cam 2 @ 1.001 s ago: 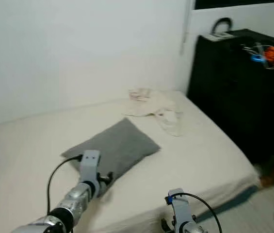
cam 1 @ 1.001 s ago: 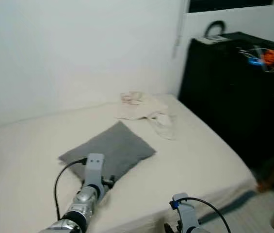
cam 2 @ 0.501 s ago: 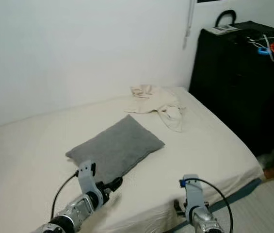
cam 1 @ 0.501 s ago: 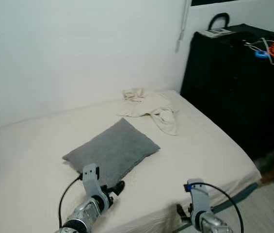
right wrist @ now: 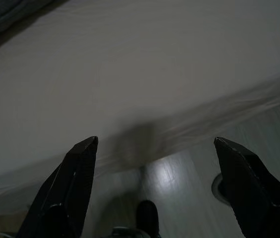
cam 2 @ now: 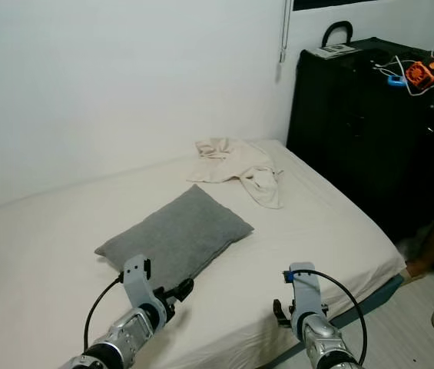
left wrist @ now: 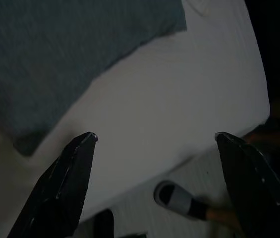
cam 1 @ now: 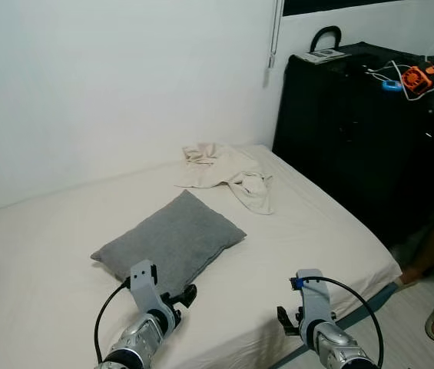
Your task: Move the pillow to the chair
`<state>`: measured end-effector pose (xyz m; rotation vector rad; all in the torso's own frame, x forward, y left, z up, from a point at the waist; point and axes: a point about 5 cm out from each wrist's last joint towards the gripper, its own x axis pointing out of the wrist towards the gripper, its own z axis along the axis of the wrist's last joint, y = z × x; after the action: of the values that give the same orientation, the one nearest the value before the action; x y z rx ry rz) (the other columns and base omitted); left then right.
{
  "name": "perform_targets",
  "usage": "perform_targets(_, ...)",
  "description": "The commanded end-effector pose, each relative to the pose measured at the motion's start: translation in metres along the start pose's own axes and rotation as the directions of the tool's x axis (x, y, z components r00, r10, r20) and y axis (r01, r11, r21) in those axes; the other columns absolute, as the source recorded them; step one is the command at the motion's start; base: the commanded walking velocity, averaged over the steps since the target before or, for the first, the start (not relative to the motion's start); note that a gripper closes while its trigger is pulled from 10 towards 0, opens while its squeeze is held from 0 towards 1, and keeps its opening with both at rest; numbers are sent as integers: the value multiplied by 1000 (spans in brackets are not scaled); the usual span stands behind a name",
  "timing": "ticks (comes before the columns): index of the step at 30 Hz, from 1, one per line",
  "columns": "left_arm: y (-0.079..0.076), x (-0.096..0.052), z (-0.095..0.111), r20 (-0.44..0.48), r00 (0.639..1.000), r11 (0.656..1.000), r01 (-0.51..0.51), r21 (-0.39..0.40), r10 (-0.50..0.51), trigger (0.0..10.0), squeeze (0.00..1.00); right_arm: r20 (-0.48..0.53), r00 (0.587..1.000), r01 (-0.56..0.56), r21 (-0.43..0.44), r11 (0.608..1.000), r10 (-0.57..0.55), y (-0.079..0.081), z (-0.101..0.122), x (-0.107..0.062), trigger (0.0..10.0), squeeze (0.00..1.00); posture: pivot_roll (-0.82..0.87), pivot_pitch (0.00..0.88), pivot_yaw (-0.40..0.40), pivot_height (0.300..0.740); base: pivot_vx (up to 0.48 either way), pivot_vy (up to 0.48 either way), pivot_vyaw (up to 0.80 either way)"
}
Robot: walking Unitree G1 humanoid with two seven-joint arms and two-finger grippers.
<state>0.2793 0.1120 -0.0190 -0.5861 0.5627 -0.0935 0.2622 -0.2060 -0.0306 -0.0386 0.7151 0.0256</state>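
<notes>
As I looked through the head camera, the grey pillow (cam 1: 169, 243) lay on the bed (cam 1: 316, 231). My left gripper (left wrist: 152, 144) hovered just beside it, jaws open. My right gripper (right wrist: 154, 148) hung over the bed's edge, jaws open.

Grey pillow (cam 1: 169, 241): rectangular, soft, lying flat and skewed on bed (cam 1: 32, 254), mid-mattress, nearer its front edge.

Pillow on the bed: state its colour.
The pillow is plain grey, with no pattern; the right eye view shows it best.
</notes>
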Motion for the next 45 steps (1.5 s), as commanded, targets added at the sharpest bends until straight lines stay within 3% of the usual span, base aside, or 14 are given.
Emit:
perform_targets(1, -6, 4, 9, 41, 999, 1000, 1, 19, -1, 10000, 0, 29, 999, -16, 16, 1000, 15, 5, 5, 1, 10000, 0, -120, 0, 24, 640, 0, 0, 0)
perform_targets(9, -12, 8, 29, 128, 992, 993, -32, 116, 17, 10000, 0, 84, 995, -44, -15, 999, 45, 11, 14, 2, 10000, 0, -124, 0, 32, 607, 0, 0, 0)
perform_targets(13, -11, 8, 34, 156, 986, 989, -74, 128, 53, 10000, 0, 92, 994, -54, -15, 998, 55, 14, 15, 3, 10000, 0, -126, 0, 36, 595, 0, 0, 0)
perform_targets(20, -16, 10, 42, 200, 977, 985, -107, 132, 79, 10000, 0, 84, 994, -66, -21, 998, 68, 17, 10, 2, 10000, 0, -126, 0, 40, 565, 0, 0, 0)
perform_targets(29, -32, 14, 66, 310, 944, 988, -139, 64, 113, 10000, 0, 129, 987, -92, 0, 996, 92, 23, 15, 2, 10000, 0, -130, 0, 52, 555, 0, 0, 0)
perform_targets(34, -44, 17, 77, 340, 938, 996, -83, 18, 72, 10000, 0, 134, 985, -107, -1, 994, 106, 26, 14, 2, 10000, 0, -130, 0, 59, 555, 0, 0, 0)
perform_targets(37, -57, 19, 83, 351, 936, 999, 37, -1, -34, 10000, 0, 129, 986, -110, 2, 994, 109, 27, 11, 2, 10000, 0, -127, 0, 60, 555, 0, 0, 0)
perform_targets(39, -59, 19, 85, 360, 932, 999, 40, 5, -39, 10000, 0, 127, 986, -111, 3, 994, 110, 28, 10, 2, 10000, 0, -126, 0, 61, 555, 0, 0, 0)
perform_targets(42, -54, 18, 90, 384, 923, 999, -21, 31, 8, 10000, 0, 123, 986, -113, 5, 994, 112, 29, 7, 1, 10000, 0, -125, 0, 63, 555, 0, 0, 0)
perform_targets(43, -47, 15, 95, 413, 908, 993, -102, 63, 67, 10000, 0, 121, 986, -116, 7, 993, 114, 30, 6, 1, 10000, 0, -127, 0, 67, 555, 0, 0, 0)
perform_targets(45, -43, 14, 98, 433, 896, 984, -154, 87, 102, 10000, 0, 121, 986, -118, 8, 993, 116, 31, 5, 1, 10000, 0, -128, 0, 68, 555, 0, 0, 0)
